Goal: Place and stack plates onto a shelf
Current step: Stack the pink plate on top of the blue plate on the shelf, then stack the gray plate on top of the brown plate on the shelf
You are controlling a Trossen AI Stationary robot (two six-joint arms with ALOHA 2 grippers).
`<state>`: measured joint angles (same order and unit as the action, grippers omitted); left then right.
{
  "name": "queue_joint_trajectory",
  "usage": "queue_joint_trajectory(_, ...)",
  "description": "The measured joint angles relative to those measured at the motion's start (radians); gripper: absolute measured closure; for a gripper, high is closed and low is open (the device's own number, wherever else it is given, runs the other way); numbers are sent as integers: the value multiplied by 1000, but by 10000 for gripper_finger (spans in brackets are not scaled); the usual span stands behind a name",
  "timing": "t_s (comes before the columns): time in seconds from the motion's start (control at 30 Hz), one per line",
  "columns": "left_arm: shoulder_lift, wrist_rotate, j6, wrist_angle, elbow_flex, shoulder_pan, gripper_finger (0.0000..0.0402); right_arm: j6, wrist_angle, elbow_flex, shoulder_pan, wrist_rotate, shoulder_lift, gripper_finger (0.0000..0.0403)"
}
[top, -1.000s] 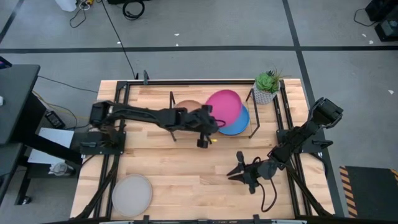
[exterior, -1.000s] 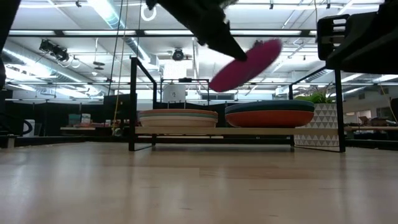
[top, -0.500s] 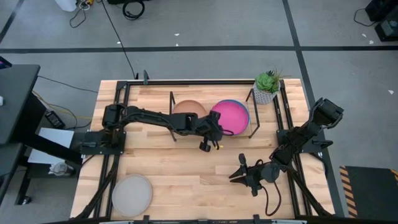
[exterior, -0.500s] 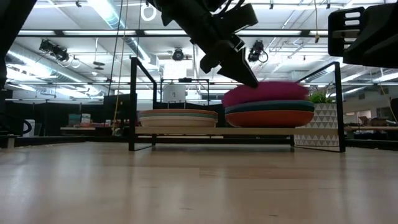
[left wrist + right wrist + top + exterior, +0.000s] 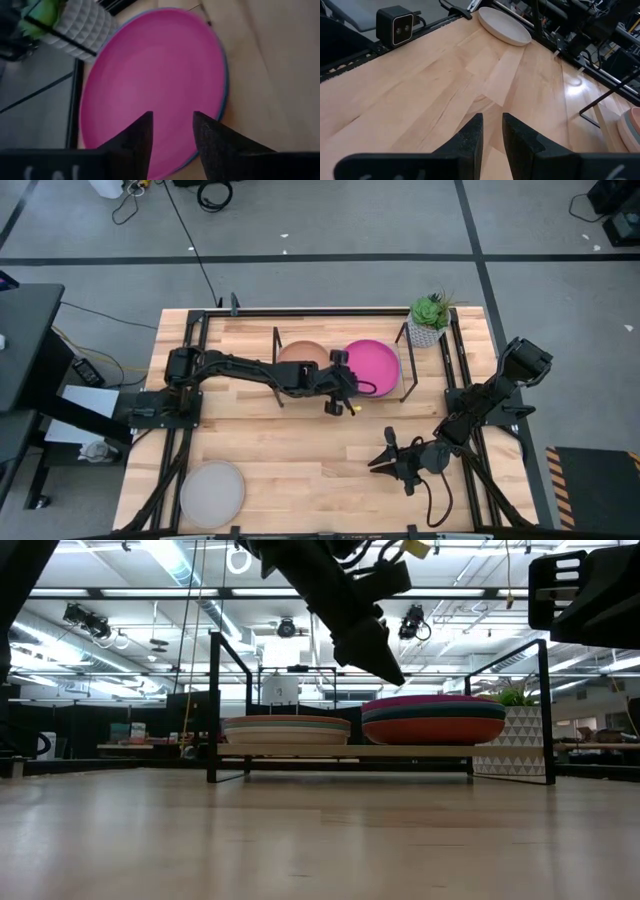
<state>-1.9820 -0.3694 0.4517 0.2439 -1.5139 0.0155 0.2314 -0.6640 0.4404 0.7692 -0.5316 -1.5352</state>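
Note:
The magenta plate (image 5: 372,364) lies flat on top of the right stack (image 5: 435,720) on the shelf (image 5: 340,751), over a blue plate and an orange one. It also shows in the left wrist view (image 5: 150,80). A tan plate (image 5: 303,354) tops the left stack (image 5: 287,728). My left gripper (image 5: 346,386) is open just above the magenta plate's near left rim, its fingers (image 5: 142,137) apart from the plate. A grey plate (image 5: 212,490) lies on the table at the near left. My right gripper (image 5: 388,457) is open and empty, low over the table at the near right.
A small potted green plant (image 5: 430,320) stands right of the shelf at the far right. The shelf's black rod frame (image 5: 213,705) rises beside both stacks. A small black camera (image 5: 395,25) sits at the table's near edge. Bare wood lies between the shelf and the near edge.
My left gripper has gone down toward the right stack with the magenta plate, which was tilted in the air. The plate now lies flat on that stack. The gripper has let go of it.

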Motion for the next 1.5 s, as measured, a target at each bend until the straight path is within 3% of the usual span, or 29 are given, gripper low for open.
queue_joint_trajectory(0.23,-41,-13,-83,14,16,-20,259,-3,1,0,0,0,0,325)
queue_joint_trajectory(0.57,-11,-119,-26,10,-35,16,259,-2,8,1,1,0,0,325)
queue_joint_trajectory(0.7,16,-111,-63,117,-84,43,259,0,14,1,1,0,0,325)
queue_joint_trajectory(0.93,68,55,-280,381,-132,109,259,18,21,0,2,-12,-1,325)
queue_joint_trajectory(1.2,96,406,-662,601,-132,220,259,78,14,0,0,-19,-1,325)
queue_joint_trajectory(1.5,97,455,-1037,713,-132,418,259,255,1,0,-11,-51,-1,325)
